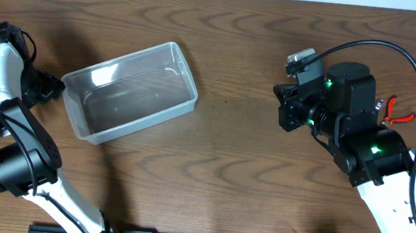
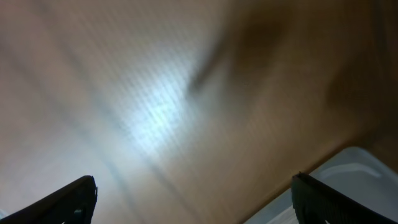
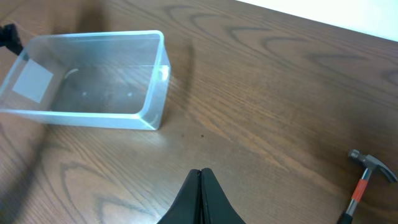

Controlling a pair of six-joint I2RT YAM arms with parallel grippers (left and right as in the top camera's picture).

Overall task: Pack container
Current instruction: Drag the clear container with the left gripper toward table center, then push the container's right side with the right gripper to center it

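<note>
The clear plastic container (image 1: 189, 104) lies empty on the wooden table, left of centre. It also shows in the right wrist view (image 3: 153, 102), and a corner of it shows in the left wrist view (image 2: 362, 167). My left gripper (image 1: 49, 87) is open and empty, just beside the container's left end; its fingers (image 2: 196, 199) stand wide apart over bare wood. My right gripper (image 1: 290, 112) is shut on nothing (image 3: 200, 172), well to the right of the container. A hammer (image 3: 365, 176) with a red handle lies on the table to the right.
A red-handled tool (image 1: 399, 114) lies at the right edge of the table, partly hidden behind my right arm. Bare wood lies between the container and the right gripper. The table's far edge runs along the top of the overhead view.
</note>
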